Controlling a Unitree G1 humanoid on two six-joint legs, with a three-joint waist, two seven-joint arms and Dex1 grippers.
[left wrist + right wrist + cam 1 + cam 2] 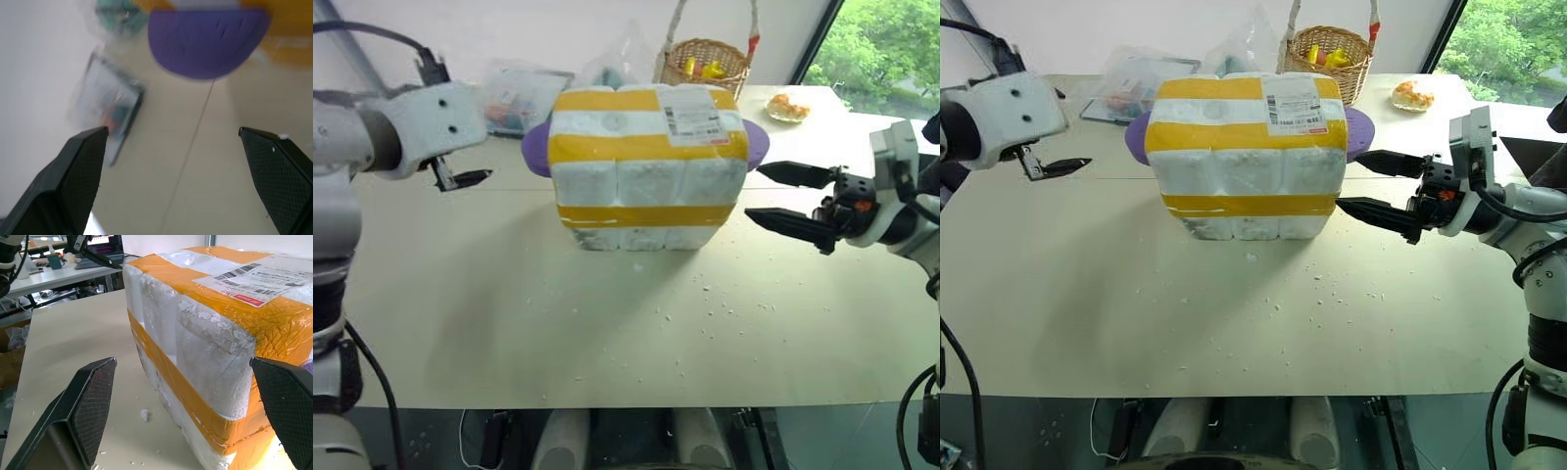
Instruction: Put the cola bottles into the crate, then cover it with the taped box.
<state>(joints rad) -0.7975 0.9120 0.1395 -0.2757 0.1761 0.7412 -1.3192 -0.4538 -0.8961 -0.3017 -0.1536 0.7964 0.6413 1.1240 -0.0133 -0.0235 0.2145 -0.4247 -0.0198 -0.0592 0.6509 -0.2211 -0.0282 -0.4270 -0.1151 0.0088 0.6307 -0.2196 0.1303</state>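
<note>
Taped box (646, 166), barcode label illegible, mid-table toward far edge; left gripper (460, 179) and right gripper (783, 201) flank it, jaws wide, empty.

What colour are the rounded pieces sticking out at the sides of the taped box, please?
Purple. The left piece shows best in the left wrist view.

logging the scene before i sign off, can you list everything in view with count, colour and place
taped box: one, white with yellow tape bands, mid table
shipping label: one, white, on box top
purple pieces: two, at box's sides
wicker basket: one, tan, holding yellow items, behind box
plastic bags: clear, far left of table
food plate: one, orange food, far right
crumbs: white, scattered before box
table: one, beige
left pincer: black, open, left of box
right pincer: black, open, right of box
</note>
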